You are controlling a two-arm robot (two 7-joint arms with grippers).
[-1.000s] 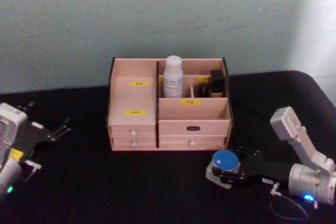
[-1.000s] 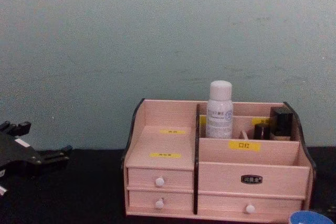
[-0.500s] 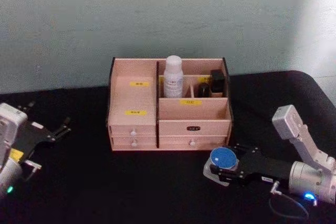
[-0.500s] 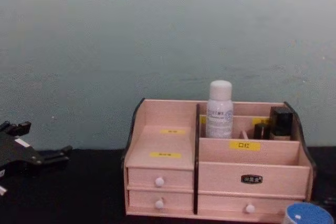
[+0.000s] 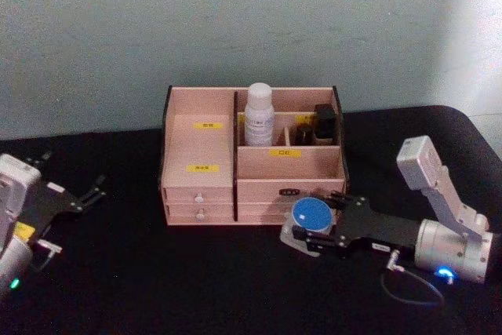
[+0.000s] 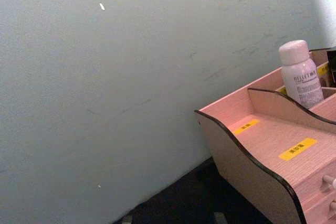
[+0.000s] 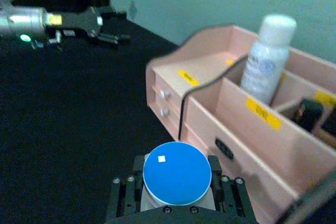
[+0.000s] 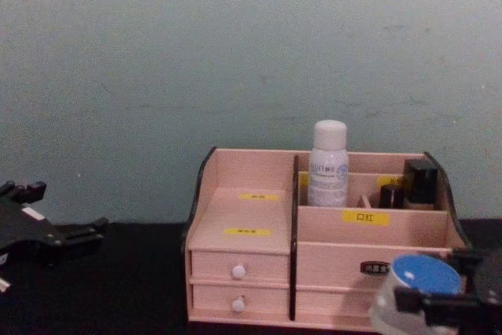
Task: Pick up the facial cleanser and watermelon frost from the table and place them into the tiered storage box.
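Right gripper (image 5: 307, 225) is out in front of the tiered storage box (image 5: 196, 147), right by the box's front right corner, w/ its jaws clamped on a blue-lidded jar (image 5: 313, 212). The jar is upright, lid facing up, white body under the lid. In the right wrist view the black jaws sit on either side of that white body, just below the lid. From the chest view the jar overlaps the lower right part of the box front, lid about level w/ the small dark plate on the front. It's very close to the box, but I can't tell if it's touching; its bottom is up off the black table (image 5: 196, 272).

The box sits against the teal wall, centre of the table. There's a stepped shelf w/ two yellow labels on the robot's left side and small white-knobbed drawers along the bottom. A white bottle (image 5: 259, 115) w/ a white cap stands upright in the rear compartment just right of the middle divider. A couple of small dark containers (image 5: 324, 123) are in the rear slots to its right. The long front compartment on the right side looks empty from the head view.

Left gripper (image 5: 74, 172) is parked way off at the table's left edge, well apart from the box, jaws spread apart and holding nothing.
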